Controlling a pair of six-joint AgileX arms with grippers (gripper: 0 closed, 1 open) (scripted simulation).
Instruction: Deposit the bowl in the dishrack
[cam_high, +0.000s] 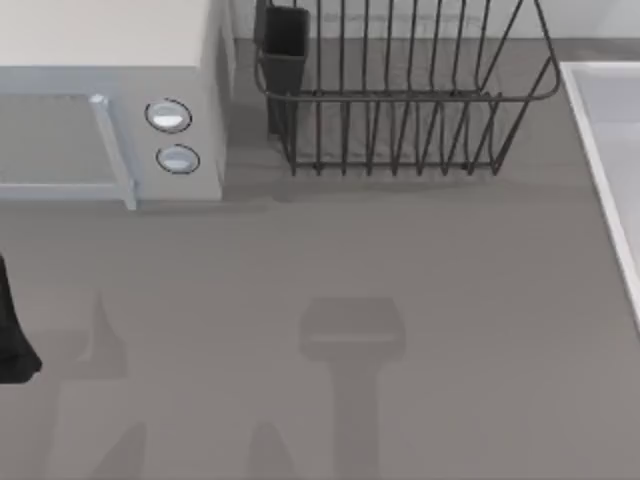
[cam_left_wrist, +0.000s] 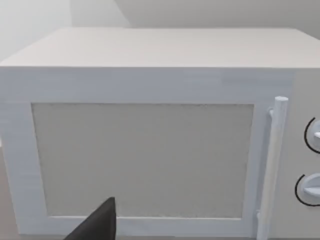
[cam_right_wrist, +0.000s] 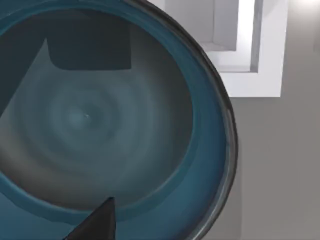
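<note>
The bowl (cam_right_wrist: 100, 125) sits close under the right wrist camera, its teal-blue inside facing up, a dark pincer fingertip (cam_right_wrist: 97, 222) over its near wall; whether the right pincer is gripping it I cannot tell. Beside the bowl is a white-rimmed sink set in the grey tabletop (cam_right_wrist: 280, 175). From above, the dishrack (cam_high: 400, 100) stands at the far edge, its black utensil cup (cam_high: 285, 45) toward the white microwave (cam_high: 110, 100). The left arm (cam_high: 15, 330) waits at the tabletop's left edge, facing the microwave door (cam_left_wrist: 142, 160); its pincer's opening I cannot tell.
</note>
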